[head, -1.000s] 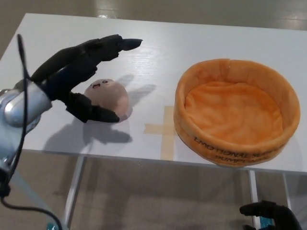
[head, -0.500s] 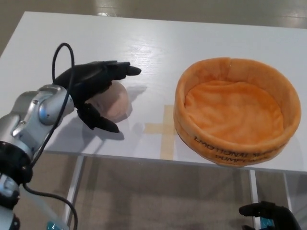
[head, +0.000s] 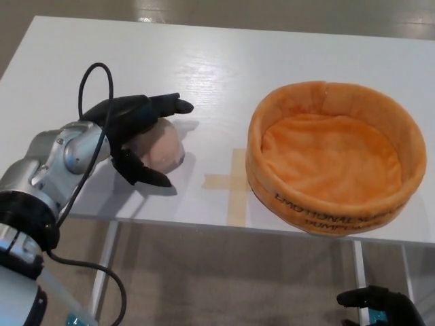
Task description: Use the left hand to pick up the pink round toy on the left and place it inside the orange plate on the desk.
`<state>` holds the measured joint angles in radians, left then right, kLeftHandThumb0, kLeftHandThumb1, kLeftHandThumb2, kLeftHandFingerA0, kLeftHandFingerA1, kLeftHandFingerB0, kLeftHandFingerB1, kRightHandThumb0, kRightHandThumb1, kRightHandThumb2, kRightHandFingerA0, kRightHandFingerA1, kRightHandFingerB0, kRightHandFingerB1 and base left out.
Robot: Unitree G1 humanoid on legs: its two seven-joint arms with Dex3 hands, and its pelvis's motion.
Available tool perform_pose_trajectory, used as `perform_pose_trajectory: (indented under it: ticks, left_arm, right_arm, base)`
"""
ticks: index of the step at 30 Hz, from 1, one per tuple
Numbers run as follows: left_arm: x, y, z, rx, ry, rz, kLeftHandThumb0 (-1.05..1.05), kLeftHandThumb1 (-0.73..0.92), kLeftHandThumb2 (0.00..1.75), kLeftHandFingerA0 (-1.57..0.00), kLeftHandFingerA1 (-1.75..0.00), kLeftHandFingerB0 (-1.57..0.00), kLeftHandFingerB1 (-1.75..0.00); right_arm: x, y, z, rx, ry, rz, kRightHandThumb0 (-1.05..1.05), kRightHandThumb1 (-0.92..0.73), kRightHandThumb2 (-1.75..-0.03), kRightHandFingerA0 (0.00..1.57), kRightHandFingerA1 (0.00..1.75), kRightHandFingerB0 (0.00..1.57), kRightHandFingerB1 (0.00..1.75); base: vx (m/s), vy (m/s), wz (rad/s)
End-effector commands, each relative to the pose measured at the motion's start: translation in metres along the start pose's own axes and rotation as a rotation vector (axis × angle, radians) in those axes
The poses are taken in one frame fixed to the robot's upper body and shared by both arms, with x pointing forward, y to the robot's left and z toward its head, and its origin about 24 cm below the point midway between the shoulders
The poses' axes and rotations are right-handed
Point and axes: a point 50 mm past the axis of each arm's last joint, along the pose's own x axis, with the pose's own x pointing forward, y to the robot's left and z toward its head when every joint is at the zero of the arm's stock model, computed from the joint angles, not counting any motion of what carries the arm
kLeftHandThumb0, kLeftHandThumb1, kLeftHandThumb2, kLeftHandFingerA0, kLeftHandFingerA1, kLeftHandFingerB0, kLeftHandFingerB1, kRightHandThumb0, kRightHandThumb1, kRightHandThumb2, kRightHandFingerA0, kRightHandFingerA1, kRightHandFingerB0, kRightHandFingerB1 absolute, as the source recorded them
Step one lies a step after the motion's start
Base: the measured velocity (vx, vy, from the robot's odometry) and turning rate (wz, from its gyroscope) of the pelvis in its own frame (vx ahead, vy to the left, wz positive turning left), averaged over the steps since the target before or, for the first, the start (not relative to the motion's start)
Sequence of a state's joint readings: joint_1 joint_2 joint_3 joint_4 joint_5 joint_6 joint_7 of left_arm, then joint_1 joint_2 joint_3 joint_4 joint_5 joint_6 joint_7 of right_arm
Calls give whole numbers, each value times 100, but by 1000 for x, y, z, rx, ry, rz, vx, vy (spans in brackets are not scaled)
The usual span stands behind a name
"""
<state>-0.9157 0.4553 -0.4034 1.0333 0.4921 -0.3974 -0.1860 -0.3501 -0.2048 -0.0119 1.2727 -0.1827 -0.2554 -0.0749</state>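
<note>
Orange plate (head: 336,204) empty on table (head: 272,54); at its 9 o'clock, left hand (head: 132,129) cups pink toy (head: 163,151), fingers not yet clamped.

A: Which parts were concealed?
B: The left hand (head: 136,132) covered the top and left side of the pink round toy (head: 163,148); whether the fingers (head: 166,105) pressed on it could not be told.

A: What was cut by the frame?
B: The right hand (head: 377,305) showed only partly at the lower edge, its pose unclear. The left arm (head: 41,183) ran off the left and bottom edges.

A: Anything illegible?
B: The dark lettering (head: 326,210) on the orange plate (head: 272,136) was upright and partly unreadable.
</note>
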Motion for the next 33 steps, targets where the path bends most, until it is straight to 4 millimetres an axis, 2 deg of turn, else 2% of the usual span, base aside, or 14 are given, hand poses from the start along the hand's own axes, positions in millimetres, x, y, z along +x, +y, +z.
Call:
perform_pose_trajectory:
  ticks: [1,4,5,7,8,11,13,20,23,24,28,30,32,33]
  left_arm:
    - [0,-12,0,-72,-31,-54,-23,82,65,-110,-59,-61,-40]
    - [0,-15,2,-71,-44,-61,-19,83,66,-117,-73,-75,-45]
    - [0,-15,2,-67,-44,-62,-18,83,65,-117,-79,-80,-47]
    - [0,-15,2,-64,-43,-63,-18,83,65,-117,-79,-80,-47]
    - [0,-17,3,-83,-57,-55,-13,78,72,-99,-92,-87,-63]
    - [0,-18,3,-94,-63,-51,-13,78,72,-99,-92,-87,-63]
    - [0,-18,4,-119,-72,-41,-13,78,76,-95,-104,-84,-84]
    - [-1,-15,6,-129,-114,0,-12,78,76,-93,-98,-85,-83]
    - [-1,-10,8,-122,-128,33,-14,78,73,-97,-104,-84,-85]
    - [0,-6,8,-141,-125,45,-19,80,70,-99,-109,-82,-90]
    - [1,4,10,-206,-131,85,-21,83,63,-99,-106,-83,-86]
    - [1,14,13,-223,-151,129,-17,81,65,-103,-103,-86,-75]
    - [1,25,17,-220,-173,172,-16,80,67,-99,-112,-84,-82]
    - [2,30,19,-214,-176,188,-20,79,69,-86,-129,-82,-88]
  right_arm:
    - [-2,3,-5,11,21,3,-14,-60,-60,74,103,64,78]
    - [-1,3,-4,4,21,3,-14,-59,-60,76,100,62,78]
    - [-1,3,-4,3,21,4,-20,-45,-85,79,93,62,78]
    - [-1,3,-4,0,21,4,-20,-45,-85,79,93,62,78]
    - [-1,3,-4,2,21,8,-20,-45,-85,78,92,61,77]
    - [-1,3,-4,2,22,11,-20,-45,-85,78,92,61,77]
    - [-1,3,-4,2,21,9,-19,-46,-84,78,93,61,78]
    - [-1,2,-2,-8,11,8,-20,-46,-85,79,93,62,78]
    - [0,2,-2,1,16,8,-21,-45,-85,80,94,63,78]
    - [0,2,-2,-1,11,11,-14,-60,-61,74,96,66,80]
    - [-1,1,-2,-1,7,16,-15,-60,-62,72,95,66,80]
    - [0,1,-2,-3,11,17,-16,-59,-62,72,94,65,79]
    - [0,1,-2,-10,13,18,-15,-60,-61,73,95,66,79]
    - [0,1,-2,-10,13,18,-15,-60,-62,72,94,65,78]
  base:
    - [0,0,0]
    - [0,0,0]
    - [0,0,0]
    - [0,0,0]
    - [0,0,0]
    - [0,0,0]
    - [0,0,0]
    - [0,0,0]
    - [0,0,0]
    - [0,0,0]
    - [0,0,0]
    - [0,0,0]
    - [0,0,0]
    - [0,0,0]
